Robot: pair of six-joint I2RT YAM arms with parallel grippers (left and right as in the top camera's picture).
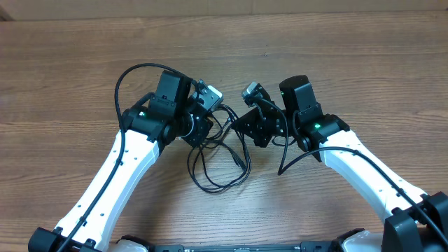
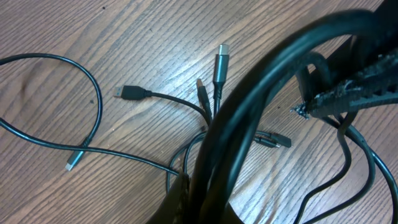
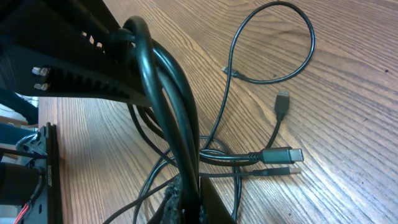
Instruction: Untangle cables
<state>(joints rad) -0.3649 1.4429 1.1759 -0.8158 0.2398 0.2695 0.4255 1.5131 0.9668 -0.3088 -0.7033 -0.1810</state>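
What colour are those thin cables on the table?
The cables are black, a few plugs grey; the left wrist view shows it best.

Wearing smooth white shells along both forearms, left arm [image 1: 105, 183] and right arm [image 1: 371, 175], and ending in boxy matte-black wrist housings [image 1: 171, 91]. Glowing green at a small light [image 1: 316, 127] near the right wrist. Trailing thick black wire [image 1: 117, 87] in a loop. Showing rough black fingers [image 2: 364, 84] on the left gripper [image 2: 306, 107].

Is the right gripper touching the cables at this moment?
Touching. The right wrist view shows it: the cables rise directly from between the shut fingers of the right gripper at the bottom edge, with no gap.
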